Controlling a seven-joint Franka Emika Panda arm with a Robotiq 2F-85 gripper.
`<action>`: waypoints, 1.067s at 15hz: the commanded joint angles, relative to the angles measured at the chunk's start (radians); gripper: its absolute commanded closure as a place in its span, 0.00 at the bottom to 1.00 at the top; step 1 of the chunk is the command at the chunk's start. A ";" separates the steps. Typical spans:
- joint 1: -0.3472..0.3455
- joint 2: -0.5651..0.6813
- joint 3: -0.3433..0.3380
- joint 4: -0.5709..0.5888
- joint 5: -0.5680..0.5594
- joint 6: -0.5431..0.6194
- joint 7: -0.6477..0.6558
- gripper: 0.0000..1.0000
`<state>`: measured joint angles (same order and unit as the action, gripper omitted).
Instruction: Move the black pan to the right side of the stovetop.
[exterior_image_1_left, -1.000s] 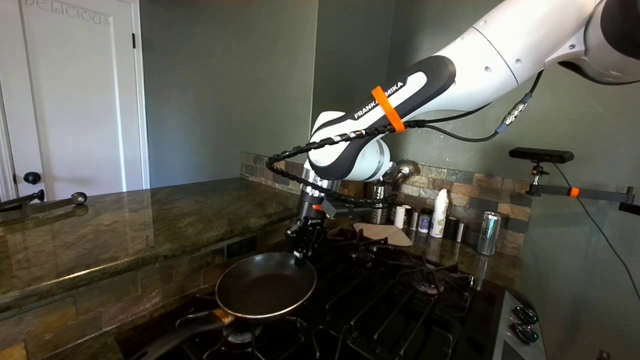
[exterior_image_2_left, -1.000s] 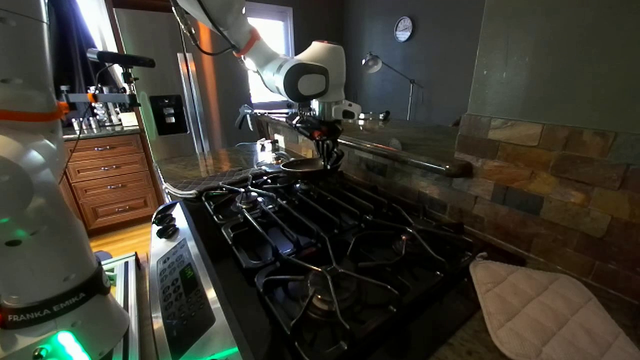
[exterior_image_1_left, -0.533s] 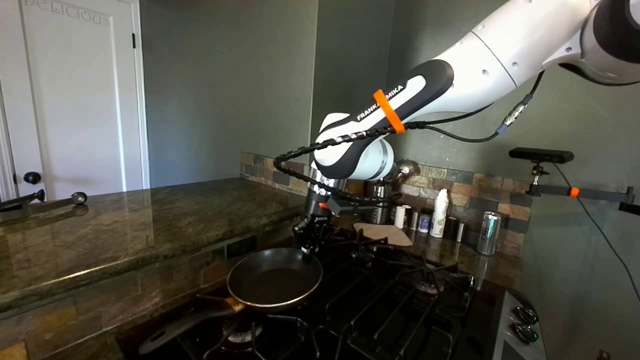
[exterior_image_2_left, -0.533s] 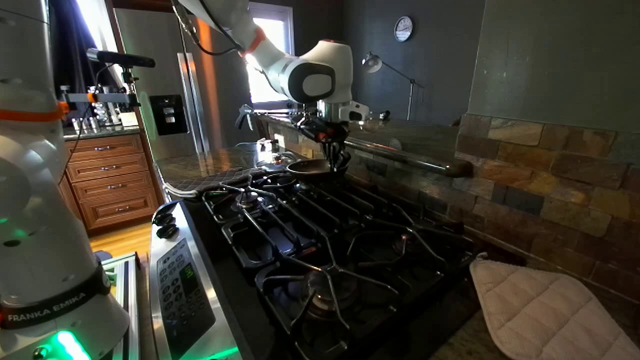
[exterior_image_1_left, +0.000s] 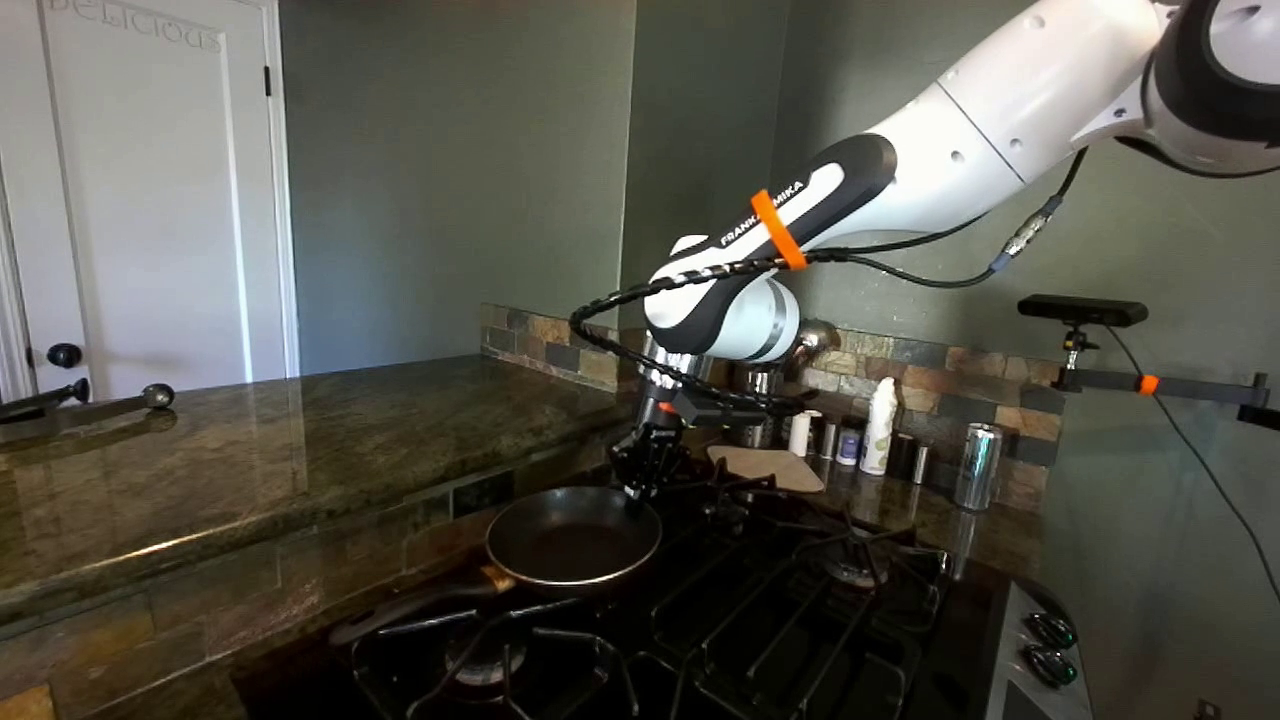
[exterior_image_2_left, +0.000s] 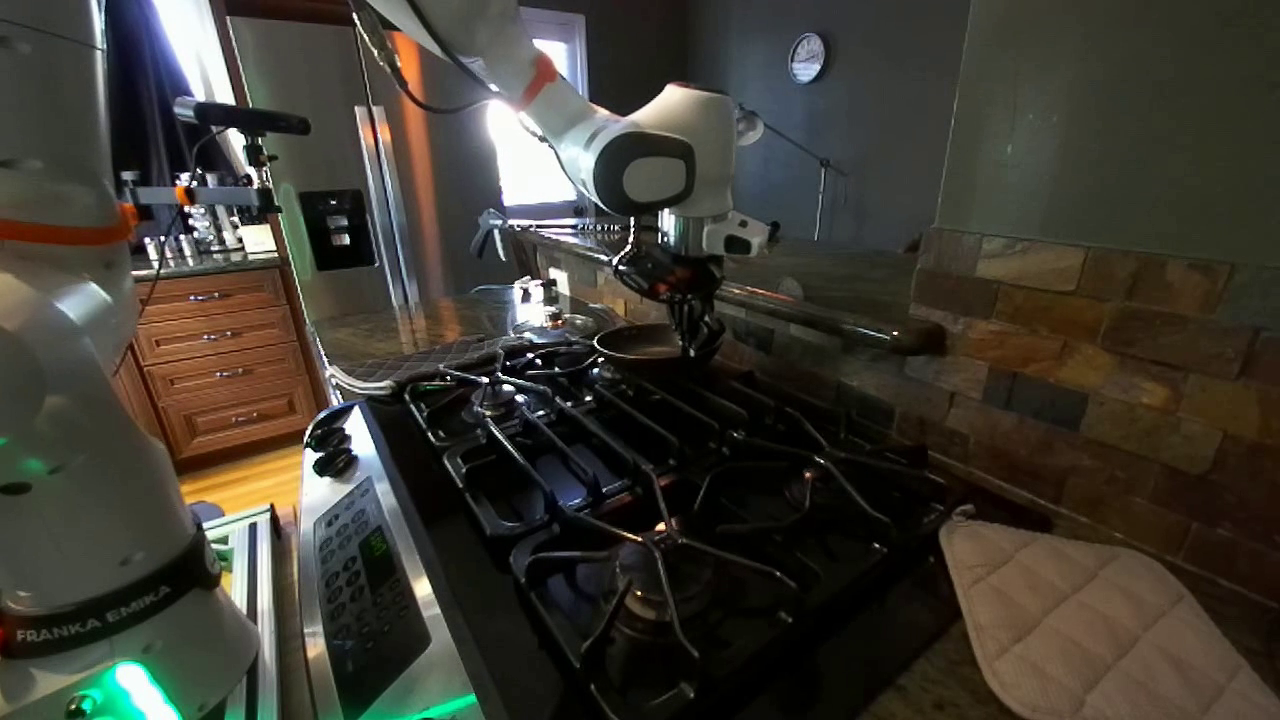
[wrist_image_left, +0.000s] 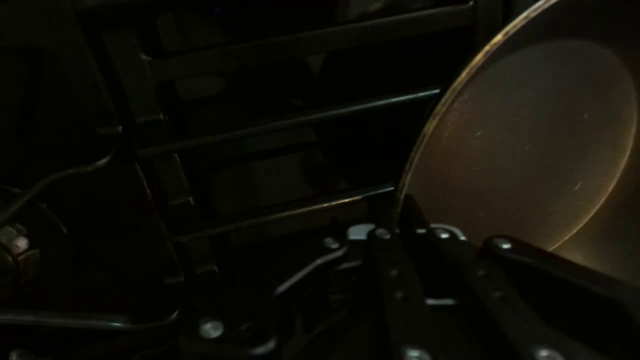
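Note:
The black pan (exterior_image_1_left: 575, 540) is over the far-end part of the stovetop (exterior_image_2_left: 690, 440), near the tiled ledge, with its handle (exterior_image_1_left: 420, 605) pointing away from the gripper. The pan also shows in an exterior view (exterior_image_2_left: 640, 343) and at the right of the wrist view (wrist_image_left: 530, 145). My gripper (exterior_image_1_left: 635, 495) is shut on the pan's rim, one finger inside and one outside. It also shows in an exterior view (exterior_image_2_left: 695, 345) and the wrist view (wrist_image_left: 402, 215). The pan looks roughly level; I cannot tell whether its base touches the grates. The stovetop also shows in an exterior view (exterior_image_1_left: 770, 610).
A raised stone counter (exterior_image_1_left: 330, 430) runs along the back of the stovetop. A quilted pot holder (exterior_image_2_left: 1100, 620) lies beside the stovetop's near end. Several canisters and a white bottle (exterior_image_1_left: 880, 430) stand by the tiled wall. A control panel (exterior_image_2_left: 370, 580) lines the front edge.
My gripper and the pan have moved together to the right in both exterior views, along the stovetop toward the pot holder end. The grip on the rim stays shut.

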<state>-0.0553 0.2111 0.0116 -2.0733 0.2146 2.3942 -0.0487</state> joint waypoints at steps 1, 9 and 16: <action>-0.019 0.038 -0.010 -0.004 0.020 0.026 -0.051 0.98; -0.066 0.012 -0.056 -0.037 -0.009 0.029 -0.116 0.98; -0.064 -0.002 -0.051 0.005 0.014 -0.003 -0.102 0.93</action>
<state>-0.1213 0.2095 -0.0372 -2.0695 0.2296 2.3940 -0.1520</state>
